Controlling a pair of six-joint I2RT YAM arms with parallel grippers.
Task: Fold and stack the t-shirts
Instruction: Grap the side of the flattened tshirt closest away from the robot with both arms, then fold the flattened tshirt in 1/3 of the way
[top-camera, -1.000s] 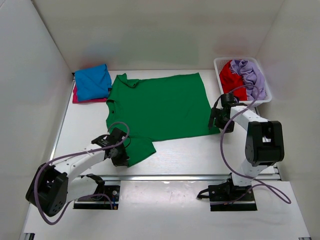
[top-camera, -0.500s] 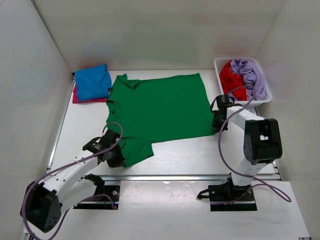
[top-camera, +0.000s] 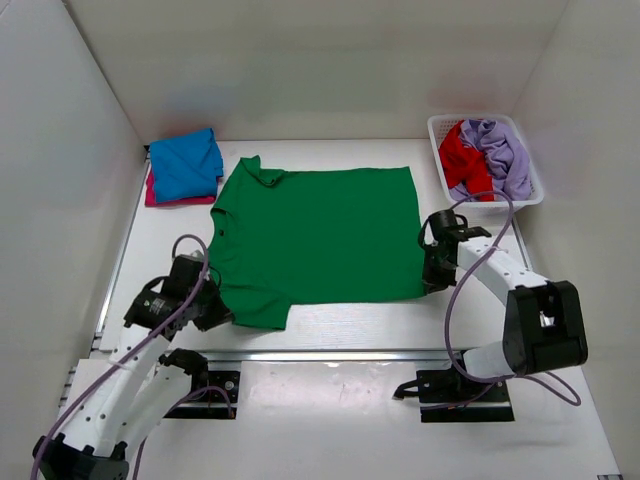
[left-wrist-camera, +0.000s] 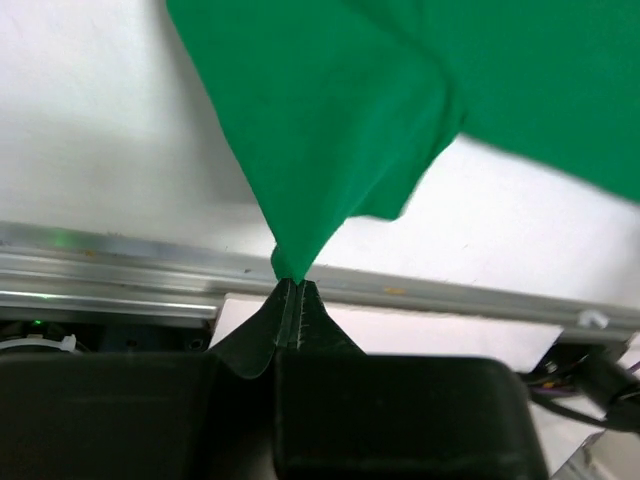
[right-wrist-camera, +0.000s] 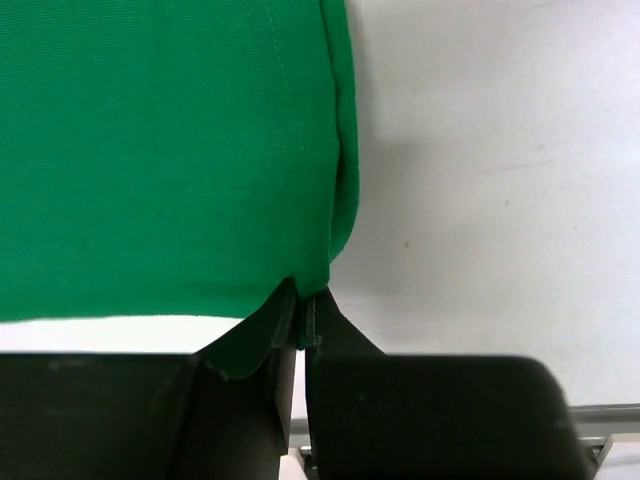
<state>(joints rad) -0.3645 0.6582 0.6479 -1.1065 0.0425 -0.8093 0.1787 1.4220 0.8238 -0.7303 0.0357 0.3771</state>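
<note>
A bright green t-shirt (top-camera: 320, 235) lies spread flat in the middle of the table, collar to the far left. My left gripper (top-camera: 215, 312) is shut on the tip of its near-left sleeve; in the left wrist view the cloth (left-wrist-camera: 340, 120) tapers into the closed gripper (left-wrist-camera: 293, 285). My right gripper (top-camera: 432, 280) is shut on the near-right hem corner, and the right wrist view shows the green t-shirt (right-wrist-camera: 170, 150) pinched in the gripper (right-wrist-camera: 303, 300). A folded blue t-shirt (top-camera: 186, 162) rests on a magenta-pink one (top-camera: 150, 194) at the far left.
A white lattice basket (top-camera: 436, 127) at the far right holds a red t-shirt (top-camera: 463, 155) and a lilac one (top-camera: 502, 150). A metal rail (top-camera: 380, 353) runs along the table's near edge. White walls close in the left, back and right sides.
The right gripper has shut on the hem corner and drawn it toward the near edge. The left arm has pulled the sleeve up and to the left. The shirt now lies flatter.
</note>
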